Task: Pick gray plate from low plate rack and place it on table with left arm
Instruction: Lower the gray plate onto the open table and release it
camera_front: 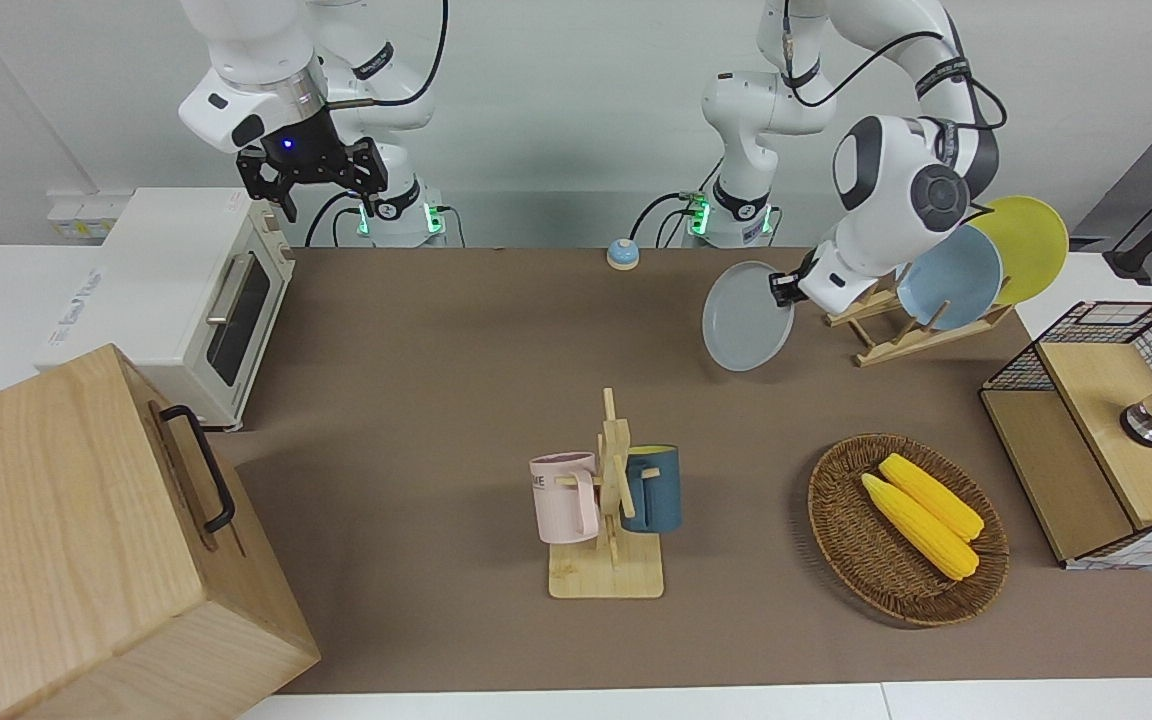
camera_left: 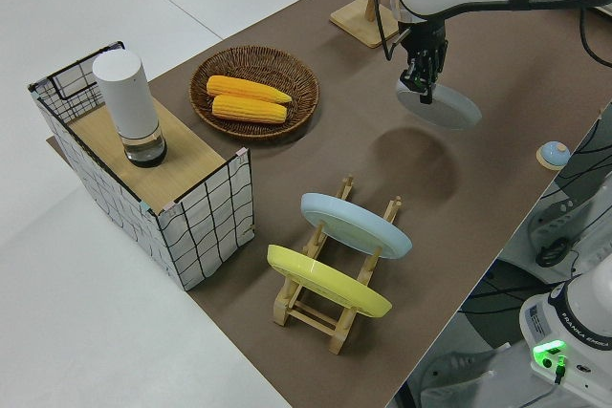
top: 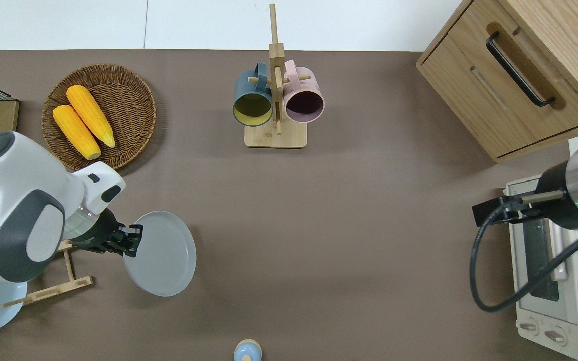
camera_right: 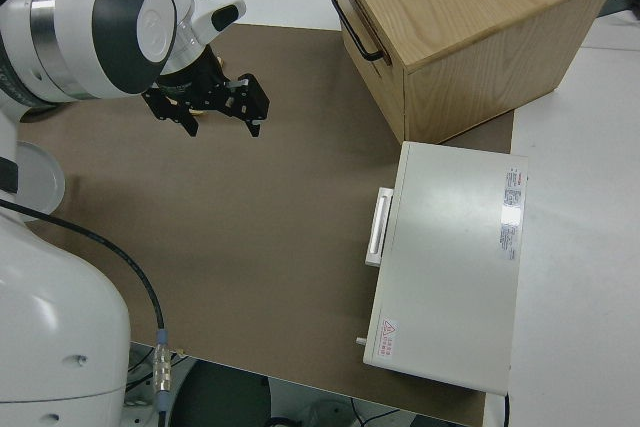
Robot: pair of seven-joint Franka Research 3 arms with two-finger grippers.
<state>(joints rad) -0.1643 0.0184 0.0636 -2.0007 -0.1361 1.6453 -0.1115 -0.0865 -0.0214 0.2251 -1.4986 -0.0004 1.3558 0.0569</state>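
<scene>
**Gray plate held in air beside rack**

Over the brown mat, just beside the rack (camera_front: 921, 325) toward the right arm's end, the left gripper (top: 129, 239) is pinching the gray plate (top: 161, 253) by its rim; fingers pressed onto the edge nearest the rack, plate tilted and clear of the table (camera_front: 436, 400), w/ its shadow on the mat below in the left side view. Rack itself holds a blue plate (camera_front: 951, 278) and a yellow plate (camera_front: 1024, 245), both leaning in the slats; yellow one sits toward the left arm's end of the rack.

Right gripper (camera_front: 314, 172) parked, fingers spread apart w/ nothing between them; blue light on its body.

Elsewhere: mug tree (camera_front: 611, 500) mid-table, farther from the robots than the gray plate, w/ a pink mug (camera_front: 566, 497) and a dark blue mug (camera_front: 654, 487) hung on it; wicker basket (camera_front: 841, 520) w/ two corn cobs (camera_front: 921, 512) toward the left arm's end; wire-sided shelf (camera_front: 1086, 440) beside the basket at the table's end; white toaster oven (camera_front: 176, 290) and wooden drawer box (camera_front: 76, 540) at the right arm's end; small blue bell (camera_front: 622, 253) near the robots' bases.
</scene>
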